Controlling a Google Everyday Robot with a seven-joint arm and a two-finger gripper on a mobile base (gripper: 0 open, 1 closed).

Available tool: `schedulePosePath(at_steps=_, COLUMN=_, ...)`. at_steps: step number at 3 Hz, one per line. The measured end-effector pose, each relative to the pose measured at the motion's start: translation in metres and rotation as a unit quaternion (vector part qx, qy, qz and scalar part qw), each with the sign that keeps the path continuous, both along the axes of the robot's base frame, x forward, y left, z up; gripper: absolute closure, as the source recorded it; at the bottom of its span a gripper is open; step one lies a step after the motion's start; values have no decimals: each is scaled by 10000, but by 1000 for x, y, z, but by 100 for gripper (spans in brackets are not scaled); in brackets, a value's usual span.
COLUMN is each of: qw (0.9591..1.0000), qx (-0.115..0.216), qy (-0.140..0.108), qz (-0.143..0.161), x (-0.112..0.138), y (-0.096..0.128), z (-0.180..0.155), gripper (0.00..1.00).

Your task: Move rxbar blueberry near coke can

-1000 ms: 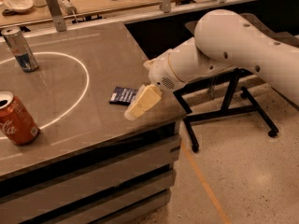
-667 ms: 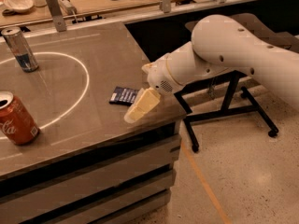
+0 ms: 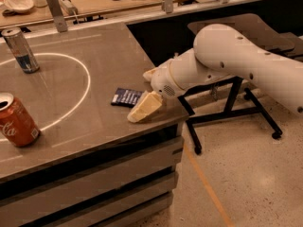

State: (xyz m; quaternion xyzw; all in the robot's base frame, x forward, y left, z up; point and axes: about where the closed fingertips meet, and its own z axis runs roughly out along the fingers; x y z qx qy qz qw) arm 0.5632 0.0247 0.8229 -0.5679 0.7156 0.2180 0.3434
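Right now the bar (image 3: pixel 125 97) lies flat on the table (image 3: pixel 99 41), near its right edge and just outside the white circle (image 3: pixel 86 88), well apart from the coke can (image 3: pixel 17 122), which stands at the front left. Gripper (image 3: pixel 147 91) is down at the bar's right end with the fingers spread: the near one (image 3: pixel 144 108) rests low on the tabletop in front of the bar and hides its right corner, the far one (image 3: pixel 149 74) is behind it. Nothing is grasped yet, and I can't tell if either finger touches the wrapper. Risks: the bar is thin and flat, so closing could ride over it or skid it toward the edge. A pinch on one end only could let it swing or slip in transit. The can is close to the front edge, so a careless drop-off could knock it over. Bar's long axis runs roughly left-right, left end pointing into the circle; a tall silver can (image 3: pixel 20 50) stands far back left, out of the way.
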Motion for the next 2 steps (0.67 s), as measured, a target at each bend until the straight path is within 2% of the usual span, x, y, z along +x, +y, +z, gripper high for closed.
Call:
schedulePosePath(at_steps=1, qw=9999, qx=15, qy=96, qz=-121, x=6, y=-7, z=-5, gripper=31)
schedulePosePath(at_steps=2, qw=9996, qx=0, qy=228, qz=-180, x=7, y=-11, z=-9, gripper=54)
